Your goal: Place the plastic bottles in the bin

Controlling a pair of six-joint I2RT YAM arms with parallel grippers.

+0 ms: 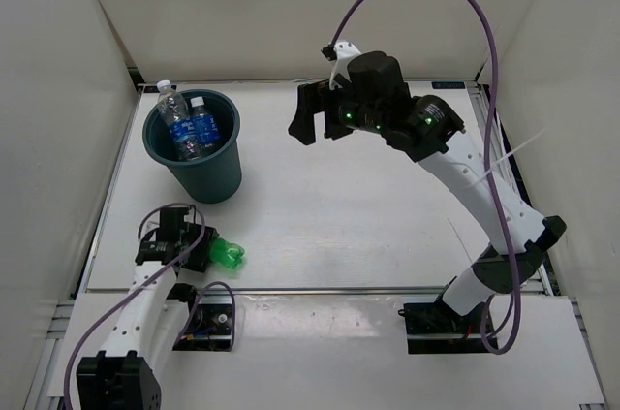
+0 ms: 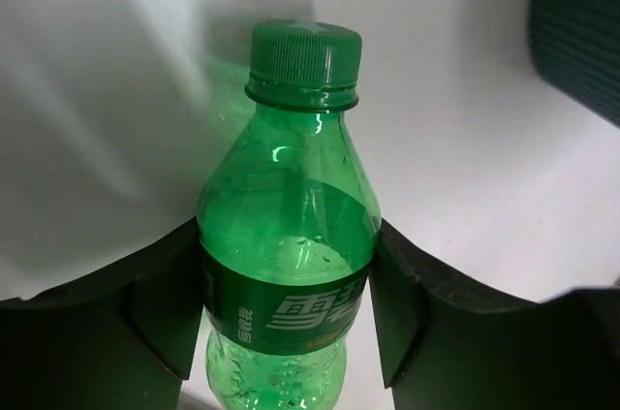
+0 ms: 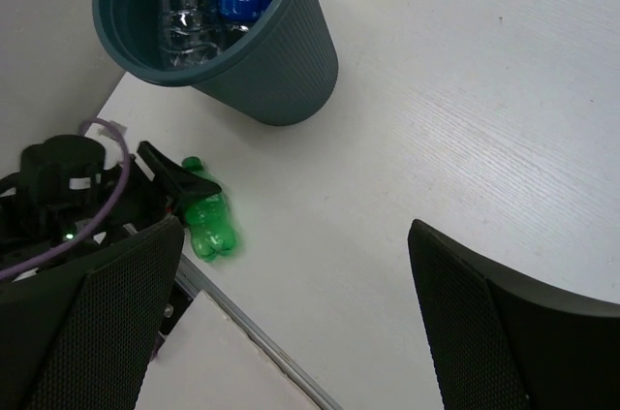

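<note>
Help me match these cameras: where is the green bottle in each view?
Top view: green bottle lies at lower left.
Left wrist: green bottle fills the centre, cap upward.
Right wrist: green bottle at lower left, below the bin.
Shared landmark: bin upper left from above; bin at left wrist's top right edge.

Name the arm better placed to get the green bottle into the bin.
Left. The left gripper has its fingers against both sides of the green bottle, which lies close to the bin. The right gripper hangs open and empty, farther away over the table.
</note>
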